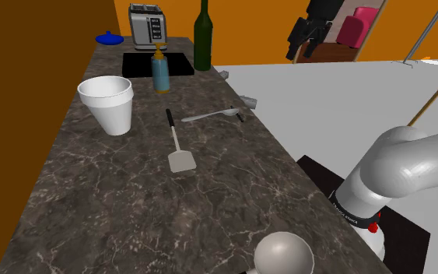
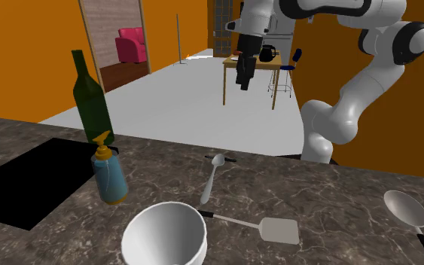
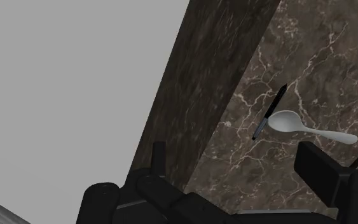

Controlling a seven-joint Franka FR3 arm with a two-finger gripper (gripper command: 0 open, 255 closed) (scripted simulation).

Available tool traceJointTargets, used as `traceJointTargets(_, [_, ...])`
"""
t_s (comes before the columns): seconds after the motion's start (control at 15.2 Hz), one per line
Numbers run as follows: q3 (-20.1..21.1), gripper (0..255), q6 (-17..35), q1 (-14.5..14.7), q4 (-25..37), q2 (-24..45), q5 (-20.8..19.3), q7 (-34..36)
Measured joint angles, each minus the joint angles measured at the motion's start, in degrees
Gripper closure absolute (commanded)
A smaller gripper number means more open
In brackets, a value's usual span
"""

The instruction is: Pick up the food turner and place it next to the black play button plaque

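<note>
Rising from its stand, the white arm [image 2: 368, 71] bends high and reaches out past the counter's edge, so the black gripper [image 2: 244, 84] hangs over the grey floor [image 1: 326, 93], well apart from everything on the counter. The wrist view has its fingers [image 3: 320, 172] standing apart with nothing between them. Orange walls [image 2: 29, 53] close the room, and a pink armchair [image 2: 131, 44] sits beyond a doorway. The dark marble counter [image 1: 116, 202] carries the flat black plaque [image 1: 156, 64] at its far end in the shoulder view, with a green bottle [image 1: 202, 39] and a blue pump bottle [image 1: 160, 72] beside it. The food turner [image 1: 180, 148] lies flat mid-counter between a white cup [image 1: 108, 103] and a pale spoon [image 1: 209, 116], well apart from the plaque.
</note>
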Motion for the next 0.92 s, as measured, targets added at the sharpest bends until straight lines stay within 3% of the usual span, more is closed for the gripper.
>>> traceJointTargets(0.2, [1.66, 0, 0.93, 0.24, -0.61, 0.46, 0.77, 2.13])
traceJointTargets(0.92, [16.51, 0, 8.00, 2.10, -1.76, 7.23, 6.68, 21.51])
